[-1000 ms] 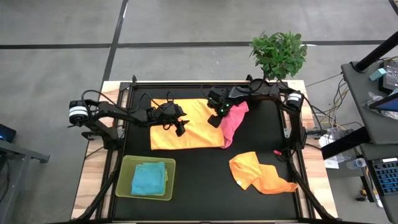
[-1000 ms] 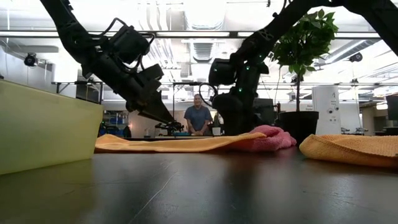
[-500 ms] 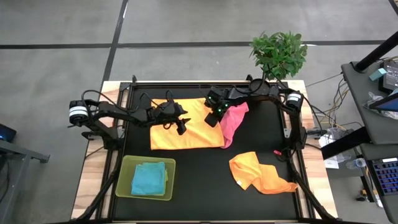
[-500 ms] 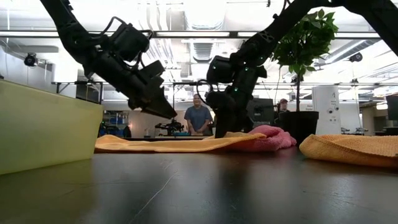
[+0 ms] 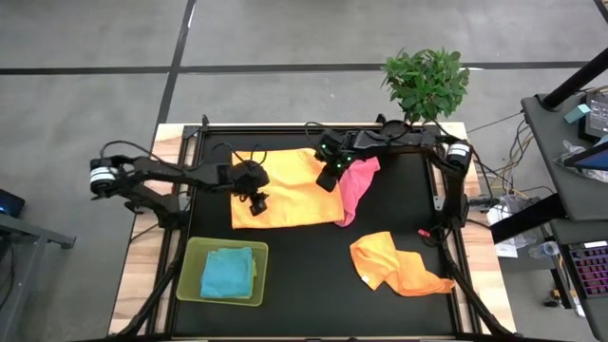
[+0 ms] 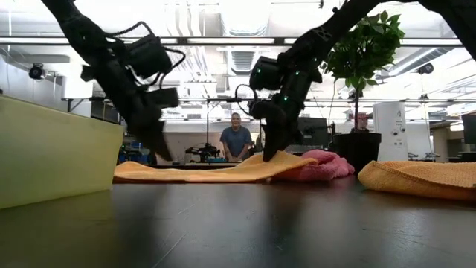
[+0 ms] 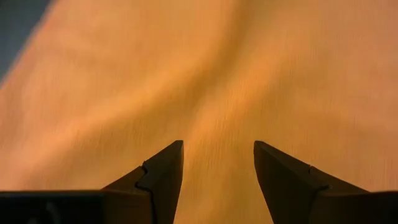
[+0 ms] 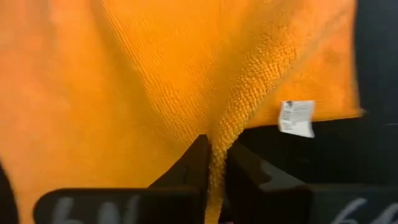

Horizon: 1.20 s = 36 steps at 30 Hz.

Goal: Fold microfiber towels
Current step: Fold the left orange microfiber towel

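Table: a black mat (image 5: 304, 275) on a wooden top whose pale edge (image 5: 142, 256) shows along the left side in the high view.
Spread towel: an orange towel (image 5: 290, 195) lies flat at the back middle of the mat, between the two grippers.
Right gripper: the right gripper (image 8: 214, 165) is at the spread towel's right edge; its fingers are clamped on a raised fold of the orange cloth, a white tag (image 8: 296, 118) just beside the pinch.
Left gripper: the left gripper (image 7: 217, 168) hangs over the spread towel's left part, fingers apart, nothing between them; I cannot tell whether the tips touch the cloth.
Pink towel: a pink towel (image 5: 356, 185) lies bunched at the spread towel's right edge, touching it.
Second orange towel: another orange towel (image 5: 394, 264) lies crumpled at the front right of the mat, well apart from the others.
Tray: a green tray (image 5: 190, 280) at the front left holds a folded blue towel (image 5: 228, 273).
Plant: a potted plant (image 5: 426, 84) stands behind the table's back right corner.
Floor: grey, crossed by dark lines (image 5: 285, 66).
Room: the low view shows an open hall with ceiling lights (image 6: 245, 15), and a person (image 6: 236, 141) far behind the table.
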Available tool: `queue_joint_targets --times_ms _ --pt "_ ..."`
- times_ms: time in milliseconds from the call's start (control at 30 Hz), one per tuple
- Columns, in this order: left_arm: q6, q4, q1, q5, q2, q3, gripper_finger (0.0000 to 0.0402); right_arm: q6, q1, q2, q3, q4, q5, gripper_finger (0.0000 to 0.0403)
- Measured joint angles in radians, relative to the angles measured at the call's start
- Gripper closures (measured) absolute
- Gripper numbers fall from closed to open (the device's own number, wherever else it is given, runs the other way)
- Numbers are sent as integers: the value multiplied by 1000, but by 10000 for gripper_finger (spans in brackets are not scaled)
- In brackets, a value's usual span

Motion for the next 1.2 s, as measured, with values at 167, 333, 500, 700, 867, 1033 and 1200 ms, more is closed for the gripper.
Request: queue_joint_targets --times_ms 167,333,500,700,867,1033,1200 --pt "-7 -189 0 -4 -76 -7 221 -14 -7 -55 9 -16 21 385" --pt "-30 -189 0 -5 -99 -42 221 -12 -1 -69 9 16 19 389" --pt "-30 -128 0 -41 -87 -85 221 0 27 -51 21 84 11 389" --pt "-30 -66 1 -55 -54 -96 221 0 61 -36 51 182 10 389" --pt "-26 -14 0 -55 -36 -91 221 -4 79 -9 81 263 9 390" --pt "-27 -57 0 -55 -60 -67 221 -1 90 46 139 319 4 390" --pt "-30 -230 0 -79 -175 -34 221 0 95 137 226 388 -12 390"
